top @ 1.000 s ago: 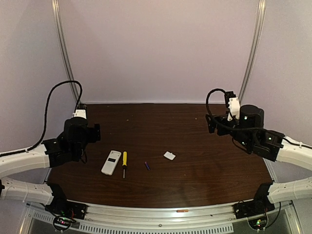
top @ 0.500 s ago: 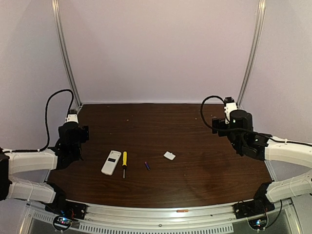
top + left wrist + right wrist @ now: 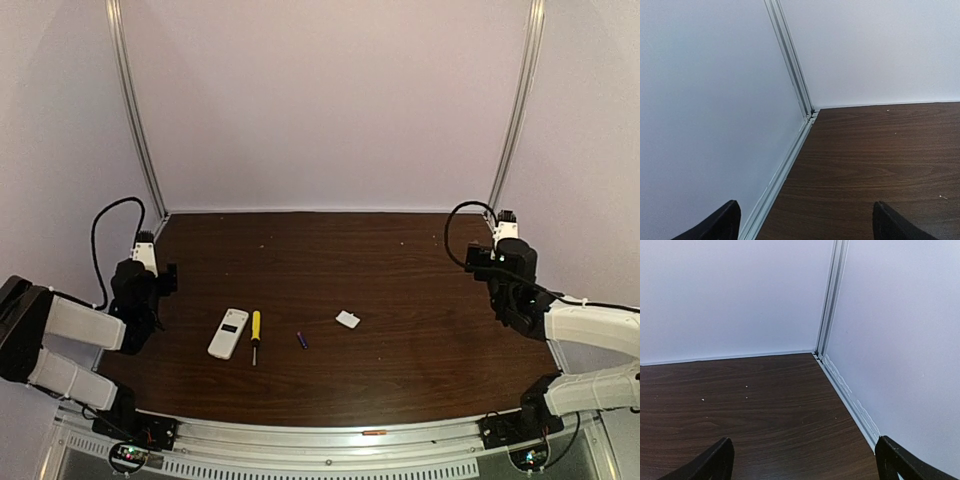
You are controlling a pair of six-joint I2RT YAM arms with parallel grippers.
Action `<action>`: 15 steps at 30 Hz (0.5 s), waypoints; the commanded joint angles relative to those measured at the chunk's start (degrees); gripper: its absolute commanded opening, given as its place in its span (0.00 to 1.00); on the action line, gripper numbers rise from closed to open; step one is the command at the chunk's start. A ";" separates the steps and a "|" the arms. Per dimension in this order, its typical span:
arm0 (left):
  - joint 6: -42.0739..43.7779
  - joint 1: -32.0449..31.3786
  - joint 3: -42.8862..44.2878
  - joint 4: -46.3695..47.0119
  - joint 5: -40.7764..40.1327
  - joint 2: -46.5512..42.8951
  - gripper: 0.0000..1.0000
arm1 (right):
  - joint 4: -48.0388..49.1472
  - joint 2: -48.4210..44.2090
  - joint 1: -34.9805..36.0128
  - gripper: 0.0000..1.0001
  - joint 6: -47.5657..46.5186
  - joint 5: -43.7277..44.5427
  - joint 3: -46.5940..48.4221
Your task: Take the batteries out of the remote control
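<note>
Both arms are sitting folded low at the outer sides, jaws spread.
The left arm (image 3: 85, 325) is lying bent at the left side, its left gripper (image 3: 805, 225) holding both fingers wide apart and empty; the right arm (image 3: 590, 330) is mirroring it, its right gripper (image 3: 807, 462) likewise spread and empty.

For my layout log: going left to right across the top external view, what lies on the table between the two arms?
remote control → yellow-handled screwdriver → blue-purple battery → small white lid piece
</note>
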 commanded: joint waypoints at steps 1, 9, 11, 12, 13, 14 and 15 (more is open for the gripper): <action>1.80 3.38 -1.68 13.59 9.51 3.67 0.94 | 8.13 0.04 -5.03 1.00 -0.01 -1.77 -4.57; 2.20 6.62 -4.94 30.16 13.24 13.55 0.94 | 30.40 5.28 -13.35 1.00 -0.56 -8.47 -14.69; 1.23 7.14 -4.59 27.20 14.77 12.39 0.95 | 33.62 8.01 -14.44 1.00 -0.81 -9.85 -15.02; 0.99 7.89 -4.47 26.88 16.32 12.58 0.95 | 34.59 9.74 -14.93 1.00 -1.05 -10.51 -14.73; 1.02 8.29 -4.37 27.52 17.29 13.25 0.95 | 35.41 11.13 -15.29 1.00 -1.22 -10.98 -14.38; 0.65 8.46 -4.40 28.09 17.56 13.87 0.95 | 36.43 12.59 -15.76 1.00 -1.26 -11.54 -14.15; 0.38 8.74 -4.50 28.49 17.95 14.90 0.95 | 38.30 14.11 -16.21 1.00 -1.54 -12.30 -13.90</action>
